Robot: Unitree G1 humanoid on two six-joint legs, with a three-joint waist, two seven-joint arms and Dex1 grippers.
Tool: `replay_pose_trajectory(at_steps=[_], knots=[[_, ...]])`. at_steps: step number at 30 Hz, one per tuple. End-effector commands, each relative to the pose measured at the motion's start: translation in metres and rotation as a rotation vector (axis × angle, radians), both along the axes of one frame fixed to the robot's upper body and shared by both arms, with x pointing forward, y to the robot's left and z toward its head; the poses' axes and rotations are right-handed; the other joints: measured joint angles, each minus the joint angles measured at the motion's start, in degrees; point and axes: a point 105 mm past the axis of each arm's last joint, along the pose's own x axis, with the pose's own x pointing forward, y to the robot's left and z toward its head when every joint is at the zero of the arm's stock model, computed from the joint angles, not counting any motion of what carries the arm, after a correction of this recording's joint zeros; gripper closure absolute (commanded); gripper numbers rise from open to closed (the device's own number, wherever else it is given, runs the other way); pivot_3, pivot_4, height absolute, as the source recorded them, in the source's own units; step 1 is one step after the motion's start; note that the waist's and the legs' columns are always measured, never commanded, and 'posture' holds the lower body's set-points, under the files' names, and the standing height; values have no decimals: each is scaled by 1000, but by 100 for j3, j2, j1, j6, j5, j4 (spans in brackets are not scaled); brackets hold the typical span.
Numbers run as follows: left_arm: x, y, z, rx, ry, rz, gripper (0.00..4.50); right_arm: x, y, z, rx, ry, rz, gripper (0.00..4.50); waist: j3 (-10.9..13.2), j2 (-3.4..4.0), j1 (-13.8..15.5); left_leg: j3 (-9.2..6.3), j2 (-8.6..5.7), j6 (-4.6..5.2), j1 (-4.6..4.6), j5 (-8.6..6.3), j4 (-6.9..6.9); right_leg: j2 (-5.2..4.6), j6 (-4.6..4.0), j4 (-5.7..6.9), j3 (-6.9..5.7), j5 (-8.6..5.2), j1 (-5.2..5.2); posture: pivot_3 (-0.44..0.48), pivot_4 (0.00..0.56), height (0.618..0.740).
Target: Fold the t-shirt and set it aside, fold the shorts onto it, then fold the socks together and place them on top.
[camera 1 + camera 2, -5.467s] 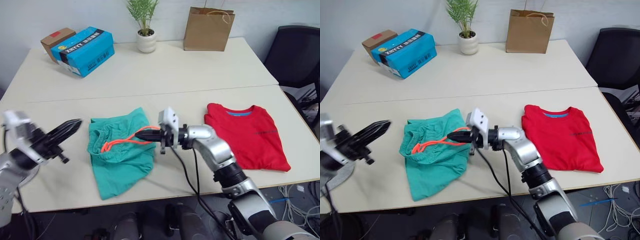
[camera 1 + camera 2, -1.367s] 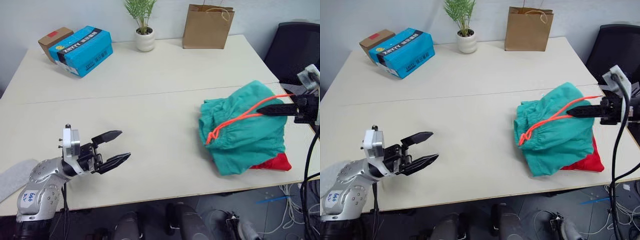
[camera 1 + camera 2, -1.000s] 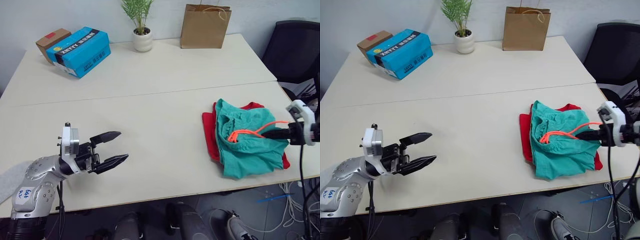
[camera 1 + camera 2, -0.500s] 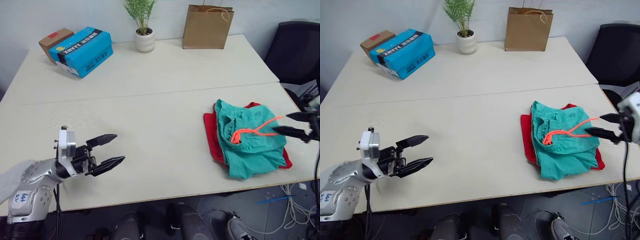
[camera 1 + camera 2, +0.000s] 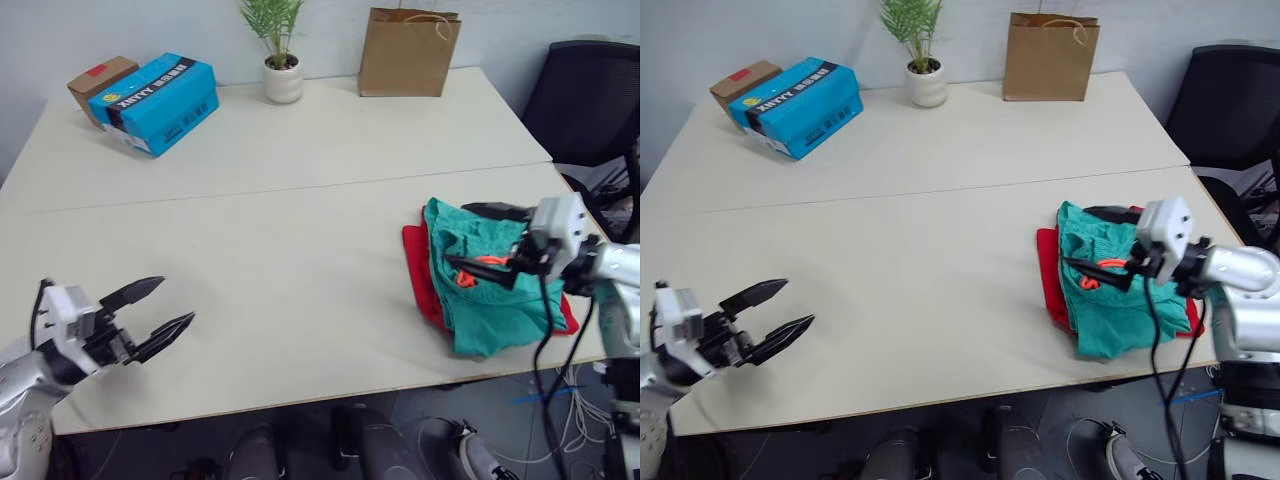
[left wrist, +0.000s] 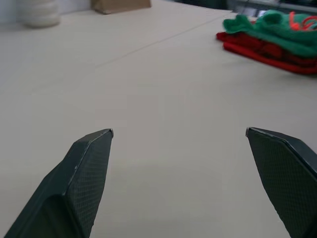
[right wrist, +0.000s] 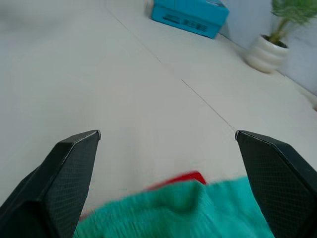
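The teal shorts (image 5: 492,295) lie bunched on the folded red t-shirt (image 5: 417,262) near the table's right front edge. Their orange drawstring (image 5: 470,278) rests loose on top. My right gripper (image 5: 455,235) hovers just over the shorts, pointing left, open with nothing between its fingers. In the right wrist view the shorts (image 7: 198,210) and a strip of the t-shirt (image 7: 181,179) lie just below the spread fingertips (image 7: 84,144). My left gripper (image 5: 176,300) is open and empty above bare table at the front left, far from the pile (image 6: 267,32). The socks are out of view.
Along the back of the table (image 5: 300,200) stand a blue box (image 5: 155,90), a brown cardboard box (image 5: 92,80), a potted plant (image 5: 280,60) and a paper bag (image 5: 405,50). A black chair (image 5: 590,100) is beyond the right edge.
My right gripper opened and let go of the drawstring, then swung back in over the shorts. The shorts have settled on the t-shirt. My left gripper drew back to the left.
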Motion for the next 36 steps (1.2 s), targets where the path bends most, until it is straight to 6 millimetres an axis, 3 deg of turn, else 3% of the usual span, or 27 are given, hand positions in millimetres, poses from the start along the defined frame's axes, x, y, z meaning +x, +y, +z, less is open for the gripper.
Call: replay_pose_trajectory(at_steps=[1, 5, 7, 10, 12, 14, 19, 24, 30, 34, 36], knots=[[-24, 27, 11, 2, -61, 183, 0, -6, 19, -3, 11, -34, 87, 51, 0, 0, -1, 1, -2, 7, -1, -4, 3, -3, 1, -4, 0, 0, 1, 0, 150, 740], [-72, 75, -9, -67, 23, 512, 0, -3, 39, -13, 45, -40, 156, 51, -8, -16, -42, 20, -16, 72, 5, -47, 16, -26, 11, -6, 0, 6, 7, 0, 150, 740], [-96, 90, -12, -92, 21, 628, 0, -3, 49, -17, 79, -34, 185, 51, -12, -34, -54, 21, -16, 72, 7, -48, 19, -25, 11, -5, 1, 7, 7, 0, 150, 740], [-121, 103, -14, -101, 5, 764, 0, -6, 68, -20, 138, -19, 227, 51, -6, -33, -17, 15, -15, 70, 8, -48, 20, -23, 5, -4, -1, 4, 6, 0, 150, 740], [-136, 112, -14, -100, -11, 861, 0, -8, 78, -21, 173, -12, 243, 51, 4, -15, -50, -146, -62, 81, 0, -24, 7, -96, 7, -30, -152, -6, 103, 0, 150, 740], [-146, 121, -18, -107, -8, 940, 0, -14, 84, -23, 183, -9, 269, 51, 6, -12, -11, -250, -92, 86, -21, -3, 14, -135, 15, -44, -258, -17, 138, 0, 150, 740], [-183, 139, -37, -109, 83, 1136, 0, -39, 94, -34, 160, -8, 375, 51, -1, -23, 157, -248, -101, 73, -31, -18, 19, -138, 16, -64, -257, -16, 138, 0, 150, 740], [-212, 139, -52, -119, 173, 1221, 0, -50, 98, -36, 188, 6, 384, 51, -10, -40, 135, -241, -99, 78, -30, -40, 18, -139, 22, -82, -257, -16, 145, 0, 150, 740], [-203, 139, -48, -129, 168, 1186, 0, -51, 103, -33, 207, 2, 386, 51, 0, -24, 147, -349, -105, 76, -33, -40, 26, -150, 36, -117, -352, -29, 207, 0, 150, 740], [-179, 138, -34, -65, 181, 1131, 0, -65, 106, -20, 266, 47, 458, 51, 0, -24, 222, -336, -103, 69, -38, -44, 21, -145, 31, -116, -338, -33, 194, 0, 150, 740], [-156, 135, -22, -29, 182, 1069, 0, -70, 108, -15, 273, 50, 490, 51, 0, -24, 250, -330, -103, 70, -38, -44, 17, -145, 30, -116, -331, -34, 191, 0, 150, 740]])
